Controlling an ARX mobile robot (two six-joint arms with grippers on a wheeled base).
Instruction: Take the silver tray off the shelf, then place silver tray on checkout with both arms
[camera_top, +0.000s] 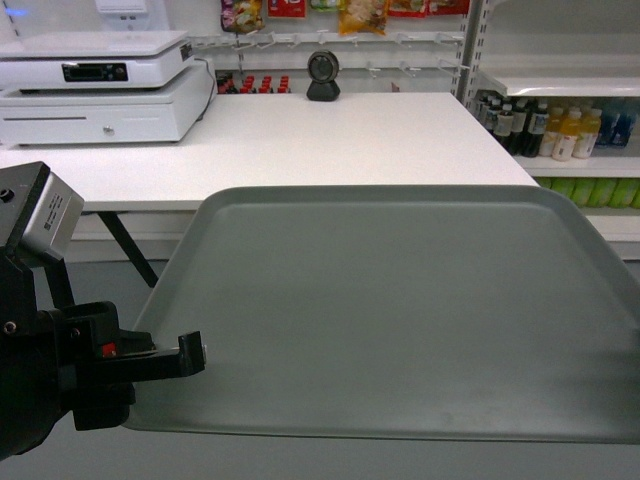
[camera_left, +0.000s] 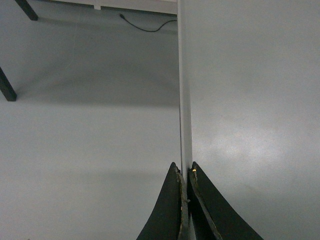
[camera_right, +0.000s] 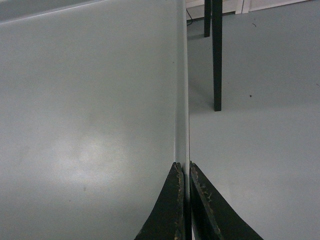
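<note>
The silver tray (camera_top: 400, 310) hangs level in the air in front of the checkout (camera_top: 330, 140), a white table; its far edge lines up with the table's front edge in the head view. My left gripper (camera_top: 190, 355) is shut on the tray's left rim. The left wrist view shows the fingertips (camera_left: 185, 170) pinching the rim (camera_left: 185, 100), with the grey floor on the left. My right gripper (camera_right: 184, 167) is shut on the right rim (camera_right: 182, 100), with the tray surface (camera_right: 90, 100) on its left. The right gripper is outside the head view.
A white cash register with a scale (camera_top: 100, 85) sits on the checkout's left end. A black scanner (camera_top: 323, 75) stands at its back. A white store shelf with drink bottles (camera_top: 560, 130) stands to the right. Dark table legs (camera_right: 217, 55) (camera_left: 7, 85) and a floor cable (camera_left: 145, 25) lie ahead.
</note>
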